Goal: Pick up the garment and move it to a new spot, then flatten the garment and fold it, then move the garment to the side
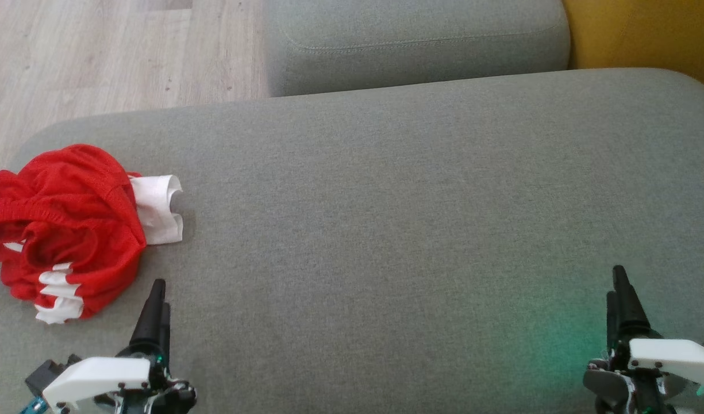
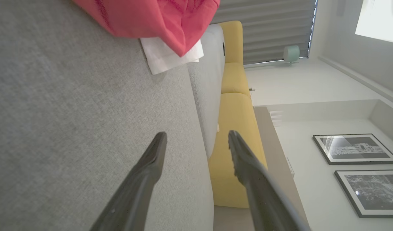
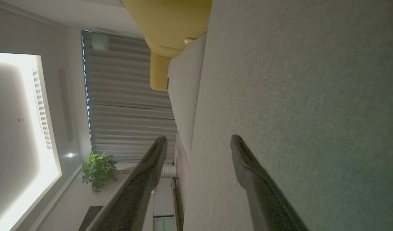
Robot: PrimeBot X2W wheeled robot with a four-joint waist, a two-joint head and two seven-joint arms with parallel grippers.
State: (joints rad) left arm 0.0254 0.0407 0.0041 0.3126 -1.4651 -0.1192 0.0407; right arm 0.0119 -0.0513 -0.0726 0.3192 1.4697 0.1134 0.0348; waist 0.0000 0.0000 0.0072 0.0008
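Note:
The garment [image 1: 64,227], red mesh with white trim, lies crumpled in a heap at the left end of the grey cushion [image 1: 386,230]. In the left wrist view the garment [image 2: 161,22] shows at the top, a white flap poking out under the red cloth. My left gripper [image 1: 156,287] hovers just below and right of the heap, apart from it; its own view shows the left gripper [image 2: 198,136] open with nothing between the fingers. My right gripper [image 1: 619,276] is at the lower right, far from the cloth, and the right gripper [image 3: 199,141] is open and empty too.
A second grey cushion [image 1: 415,40] sits behind the first, with yellow upholstery [image 1: 645,34] at the far right. Wooden floor [image 1: 99,57] lies beyond the cushion's left and far edges. A green glow tints the cushion near the right gripper.

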